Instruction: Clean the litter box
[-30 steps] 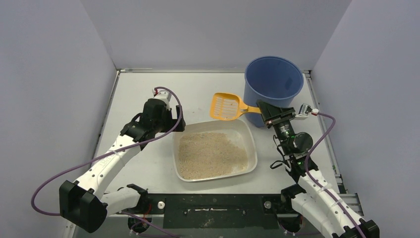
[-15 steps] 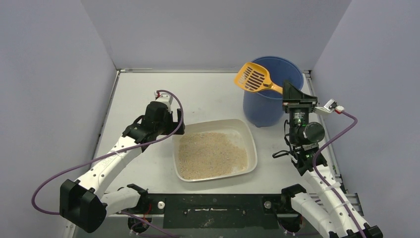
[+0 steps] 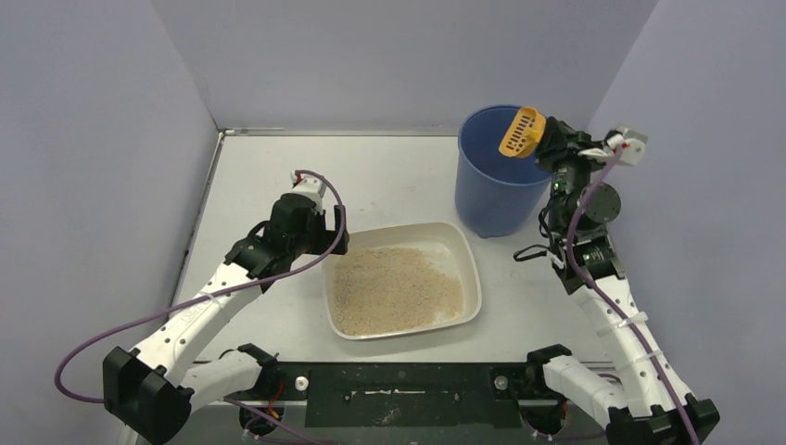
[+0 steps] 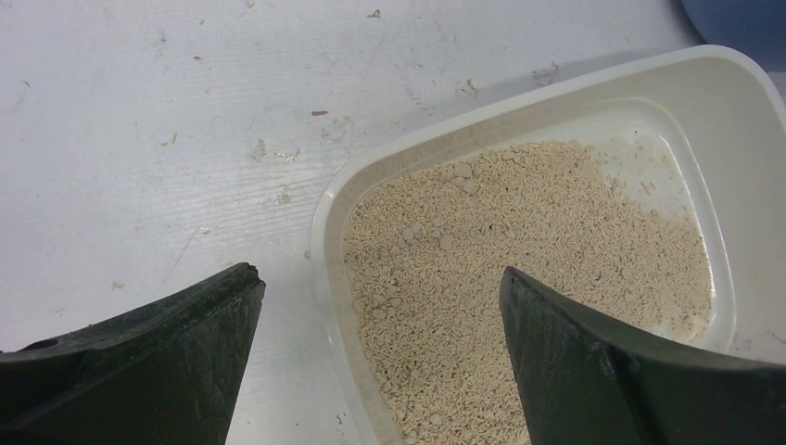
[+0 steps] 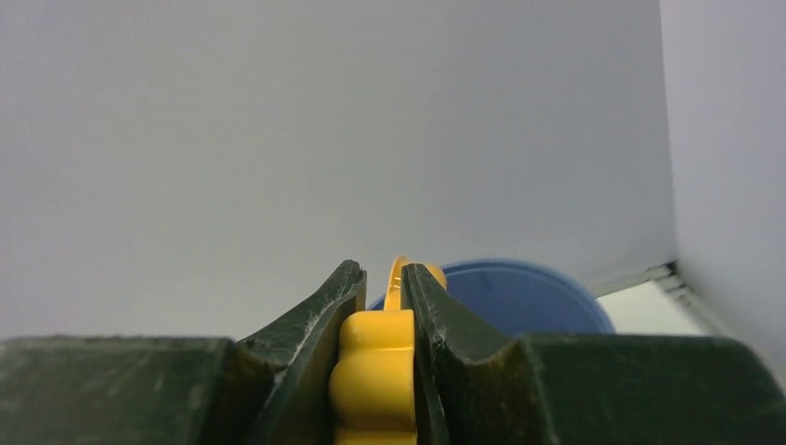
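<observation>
On the table (image 3: pixel 269 167), between the two arms, sits the litter box (image 3: pixel 456 243), its litter (image 3: pixel 394 287) thinnest toward the far right corner. Just beside that corner stands the bucket (image 3: pixel 491 199). The left gripper (image 4: pixel 375 272) hangs over the box's left rim, jaws spread wide and holding nothing. The right gripper (image 5: pixel 382 269) is clenched on the handle of the scoop (image 3: pixel 521 132), which is tipped above the bucket's mouth. From where I stand, the box looks stiff but loaded with grit, so probably weighty and apt to slide on the smooth top. Its rolled rim is the place to pinch, kept level or the litter spills.
</observation>
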Tool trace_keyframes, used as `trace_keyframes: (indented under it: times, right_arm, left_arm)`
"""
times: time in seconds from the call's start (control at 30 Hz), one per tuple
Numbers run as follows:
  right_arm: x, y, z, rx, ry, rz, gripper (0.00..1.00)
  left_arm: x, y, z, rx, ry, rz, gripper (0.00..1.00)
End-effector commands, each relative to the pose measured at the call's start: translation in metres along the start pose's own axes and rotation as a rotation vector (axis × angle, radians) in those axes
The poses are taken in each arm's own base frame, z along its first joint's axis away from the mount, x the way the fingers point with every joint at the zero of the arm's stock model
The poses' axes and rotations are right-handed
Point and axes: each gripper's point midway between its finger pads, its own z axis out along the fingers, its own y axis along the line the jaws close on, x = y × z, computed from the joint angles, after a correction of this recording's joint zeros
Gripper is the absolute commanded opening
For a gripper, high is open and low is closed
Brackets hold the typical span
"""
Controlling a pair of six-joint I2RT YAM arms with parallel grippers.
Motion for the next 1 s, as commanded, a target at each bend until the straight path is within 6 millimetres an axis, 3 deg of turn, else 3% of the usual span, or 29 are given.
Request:
trace_keyframes:
  times: [0.0,0.07,0.17,0.3,0.57,0.67,0.73,0.8,0.87,0.93,0.97]
  right_arm:
    - [-0.002,0.019,0.022,-0.142,0.077,-0.487,0.00]
    - [-0.001,0.026,0.031,-0.203,0.088,-0.658,0.00]
    - [0.017,0.028,0.044,-0.285,0.161,-0.938,0.00]
    - [0.029,0.028,0.055,-0.329,0.244,-1.121,0.00]
    - [0.013,0.058,0.063,-0.385,0.186,-1.139,0.00]
    - [0.013,0.077,0.057,-0.432,0.184,-1.037,0.00]
    - [0.019,0.062,0.061,-0.338,0.194,-1.058,0.00]
    - [0.031,0.092,0.041,-0.381,0.252,-1.072,0.00]
    - [0.028,0.077,0.046,-0.265,0.172,-1.133,0.00]
    - [0.030,0.101,0.039,-0.357,0.223,-1.097,0.00]
    - [0.027,0.103,0.038,-0.358,0.202,-1.059,0.00]
  left_arm:
    - [-0.015,-0.007,-0.011,0.028,-0.075,0.006,0.97]
    - [-0.017,-0.009,-0.015,0.037,-0.087,0.010,0.97]
    - [-0.018,-0.012,-0.020,0.047,-0.100,0.016,0.97]
    - [-0.019,-0.015,-0.028,0.057,-0.120,0.023,0.97]
    - [-0.022,-0.020,-0.039,0.077,-0.154,0.033,0.97]
    - [-0.023,-0.021,-0.043,0.084,-0.163,0.034,0.97]
    - [-0.024,-0.023,-0.045,0.090,-0.170,0.035,0.97]
    - [-0.024,-0.022,-0.046,0.090,-0.175,0.036,0.97]
    - [-0.025,-0.023,-0.048,0.093,-0.179,0.035,0.97]
    - [-0.026,-0.024,-0.049,0.096,-0.184,0.032,0.97]
    - [-0.025,-0.023,-0.050,0.095,-0.185,0.031,0.97]
